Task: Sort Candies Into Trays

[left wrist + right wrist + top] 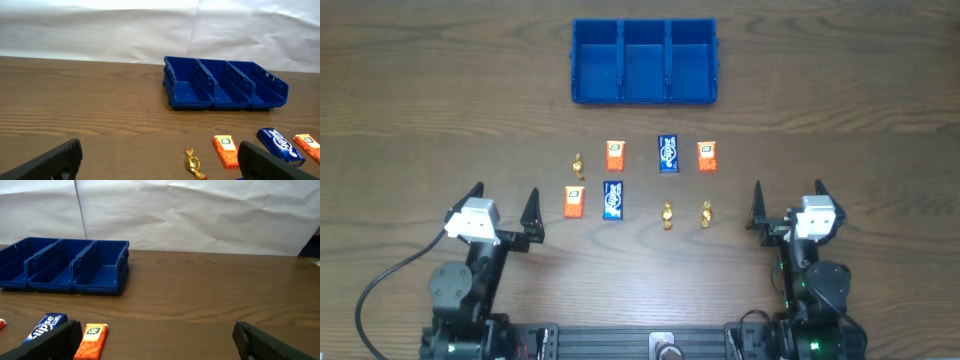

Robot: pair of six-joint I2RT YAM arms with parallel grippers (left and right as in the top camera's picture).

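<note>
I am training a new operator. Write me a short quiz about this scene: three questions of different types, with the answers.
1. True or false: the blue tray holds some candy.
2. How many orange boxes are there?
3. Choose one: the left hand is A) open, B) shut.

Key: 1. False, all three compartments are empty. 2. Three. 3. A.

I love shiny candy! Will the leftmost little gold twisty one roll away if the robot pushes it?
Probably not far: the gold-wrapped candy looks lumpy with twisted ends, so it would likely wobble or spin, not roll. Its shiny foil may slip and crinkle when squeezed. Being small, it is probably light.
</note>
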